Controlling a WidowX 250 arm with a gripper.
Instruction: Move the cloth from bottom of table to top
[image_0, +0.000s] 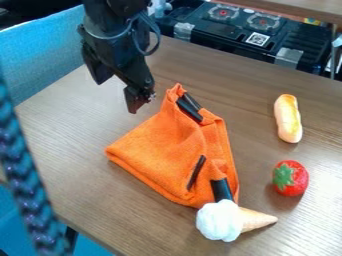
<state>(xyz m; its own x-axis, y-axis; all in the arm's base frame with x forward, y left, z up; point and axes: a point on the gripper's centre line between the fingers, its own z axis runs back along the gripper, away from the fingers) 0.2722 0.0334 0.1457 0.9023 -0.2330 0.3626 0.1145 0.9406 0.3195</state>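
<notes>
The black gripper (117, 97) hangs over the upper left of the table, its two fingers spread apart with nothing visible between them. Just to its right and below lies the orange cloth (163, 150), rumpled and folded, in the middle of the table. The cloth narrows to a raised tip near the gripper, with a small gap of table between them. Several dark strips show on or among its folds. Its lower end borders a toy ice cream cone.
The toy ice cream cone (220, 220) lies near the table's front edge. A red toy strawberry (290, 178) and a yellow-orange bread-like toy (288, 118) lie on the right. Beyond the table's (87, 170) far edge stands a black stove (244, 30). A braided cord (27, 185) crosses the left foreground.
</notes>
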